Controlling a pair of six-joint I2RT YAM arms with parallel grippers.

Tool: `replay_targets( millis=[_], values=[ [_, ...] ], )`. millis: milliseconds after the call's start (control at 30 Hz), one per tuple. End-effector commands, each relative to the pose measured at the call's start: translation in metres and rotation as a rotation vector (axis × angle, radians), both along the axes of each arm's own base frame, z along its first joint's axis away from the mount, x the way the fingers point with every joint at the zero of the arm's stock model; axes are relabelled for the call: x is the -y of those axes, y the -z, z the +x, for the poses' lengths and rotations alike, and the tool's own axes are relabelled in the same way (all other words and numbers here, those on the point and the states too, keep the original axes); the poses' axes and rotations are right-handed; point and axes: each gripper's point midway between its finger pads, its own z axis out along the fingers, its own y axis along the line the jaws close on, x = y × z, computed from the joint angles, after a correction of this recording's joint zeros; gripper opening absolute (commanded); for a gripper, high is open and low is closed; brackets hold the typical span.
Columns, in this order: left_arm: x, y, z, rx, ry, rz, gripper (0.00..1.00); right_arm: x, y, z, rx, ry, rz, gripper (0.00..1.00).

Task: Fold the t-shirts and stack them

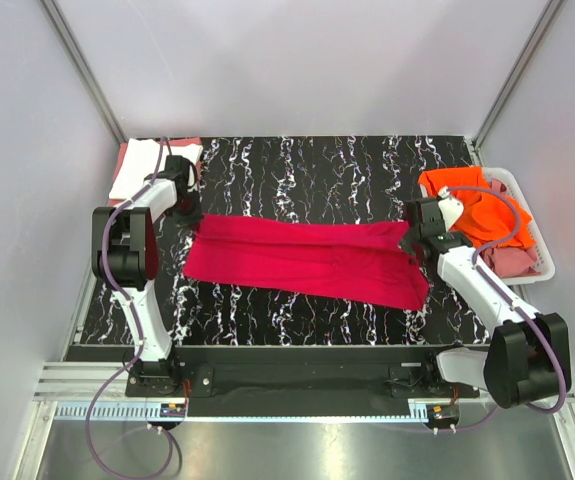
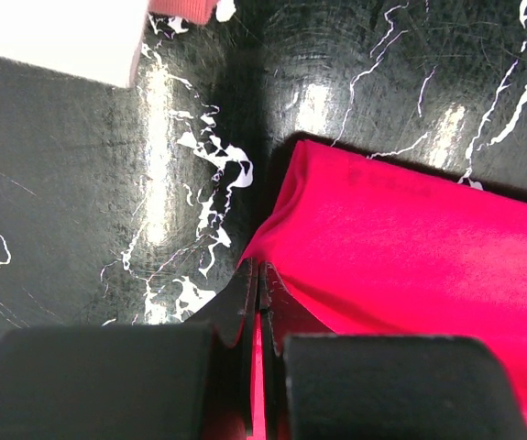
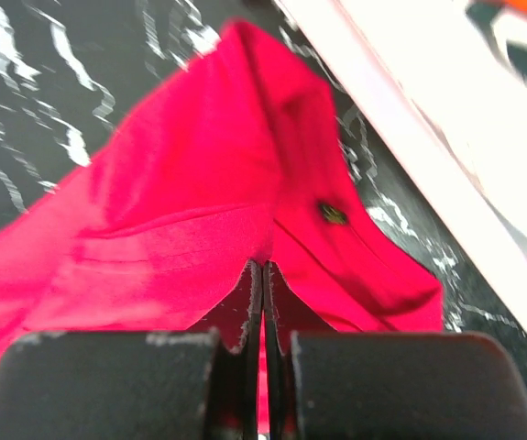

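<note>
Top external view: the crimson t-shirt [image 1: 302, 262] lies stretched as a long band across the middle of the frame on the black marbled table [image 1: 367, 165]. The left gripper [image 1: 185, 212] sits at the band's left end and the right gripper [image 1: 414, 243] at its right end. In both wrist views the fingers are pressed together on a pinch of red cloth, near the bottom centre. A folded white t-shirt [image 1: 137, 170] lies at upper left. An orange t-shirt [image 1: 472, 205] lies in the basket [image 1: 515, 183] at right.
</note>
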Motion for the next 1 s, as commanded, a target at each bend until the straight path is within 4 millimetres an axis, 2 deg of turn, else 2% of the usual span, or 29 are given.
replay_targets(
  millis=[0, 167, 267, 400, 433, 567, 733, 967],
  values=[
    [-0.009, -0.004, 0.014, 0.044, -0.004, 0.041, 0.00, 0.007, -0.027, 0.020, 0.071, 0.000, -0.064, 0.00],
    [-0.009, -0.004, 0.014, 0.044, -0.006, 0.039, 0.00, 0.006, -0.035, 0.019, 0.082, -0.020, -0.061, 0.00],
    [-0.009, -0.004, 0.014, 0.044, -0.004, 0.040, 0.00, 0.005, -0.031, 0.008, 0.061, -0.030, -0.053, 0.00],
    [-0.010, -0.003, 0.015, 0.043, -0.005, 0.044, 0.00, 0.000, -0.010, -0.013, 0.002, -0.017, 0.009, 0.00],
    [-0.010, -0.002, 0.014, 0.038, -0.007, 0.044, 0.00, 0.000, 0.000, -0.020, -0.021, -0.014, 0.017, 0.00],
    [-0.009, 0.002, 0.013, 0.027, -0.005, 0.041, 0.00, -0.004, 0.023, -0.031, -0.081, -0.024, 0.036, 0.00],
    [-0.012, 0.001, 0.012, 0.032, -0.002, 0.057, 0.00, 0.004, 0.045, -0.050, -0.146, 0.031, 0.028, 0.00],
    [-0.012, -0.002, 0.009, 0.035, 0.002, 0.058, 0.03, -0.002, 0.041, -0.053, -0.137, 0.018, 0.058, 0.01]
  ],
)
